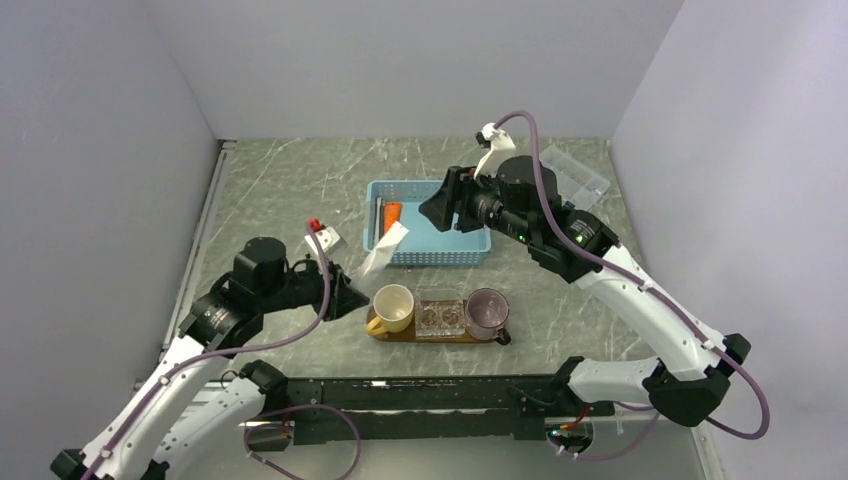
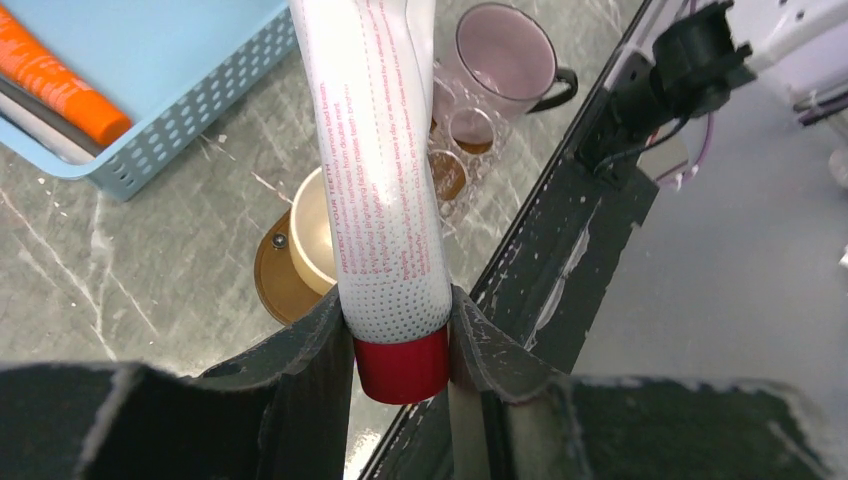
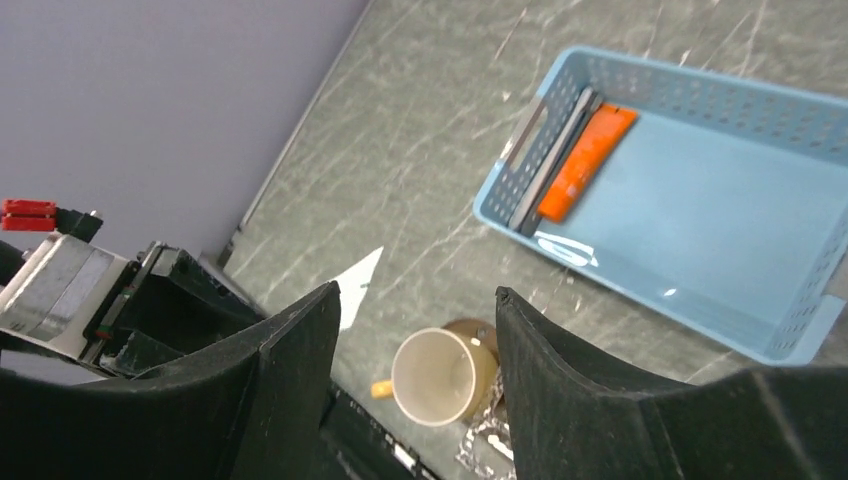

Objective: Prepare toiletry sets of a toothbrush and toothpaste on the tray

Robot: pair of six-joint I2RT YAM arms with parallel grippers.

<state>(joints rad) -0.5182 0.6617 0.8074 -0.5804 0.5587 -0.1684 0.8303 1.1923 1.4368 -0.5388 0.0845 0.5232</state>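
My left gripper (image 2: 400, 340) is shut on the white toothpaste (image 2: 385, 150), pinching it just above its red cap. The tube sticks up over the table left of the tray (image 1: 383, 255). An orange toothpaste (image 3: 588, 165) lies at the left end of the blue basket (image 3: 520, 185), with a grey toothbrush (image 3: 556, 160) alongside it. The dark wooden tray (image 1: 497, 338) sits at the near middle. My right gripper (image 3: 415, 310) hangs open and empty above the basket (image 1: 436, 208).
On the tray stand a yellow cup (image 1: 393, 307), a clear compartment box (image 1: 440, 315) and a purple mug (image 1: 486, 312). A clear plastic lid or box (image 1: 575, 172) lies at the back right. The black frame bar (image 1: 430, 392) runs along the near edge.
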